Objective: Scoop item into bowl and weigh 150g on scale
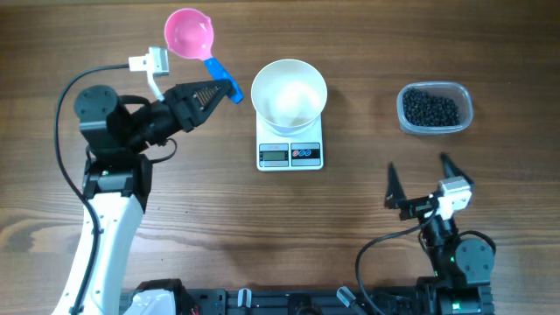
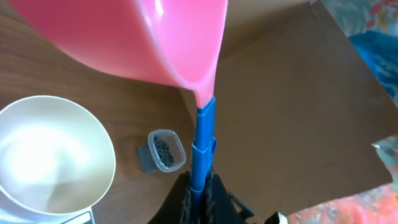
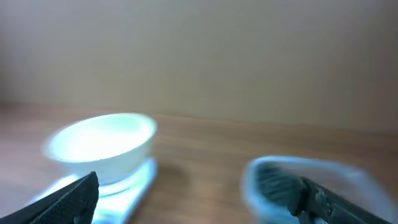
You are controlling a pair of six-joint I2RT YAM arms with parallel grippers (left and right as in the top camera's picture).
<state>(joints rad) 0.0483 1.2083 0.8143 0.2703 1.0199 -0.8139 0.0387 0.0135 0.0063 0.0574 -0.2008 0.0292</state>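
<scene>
Holding the empty pink scoop [image 1: 190, 33] in the clamped left gripper [image 1: 220, 88], left of the scale [image 1: 290, 156], with the right gripper [image 1: 423, 179] wide and empty below-right of it. Not yet scooping, with beans [image 1: 430, 108] all in the tub [image 1: 470, 107] right of the scale and the white bowl [image 1: 289, 92] atop it bare. Next, carry across and dip in.
</scene>
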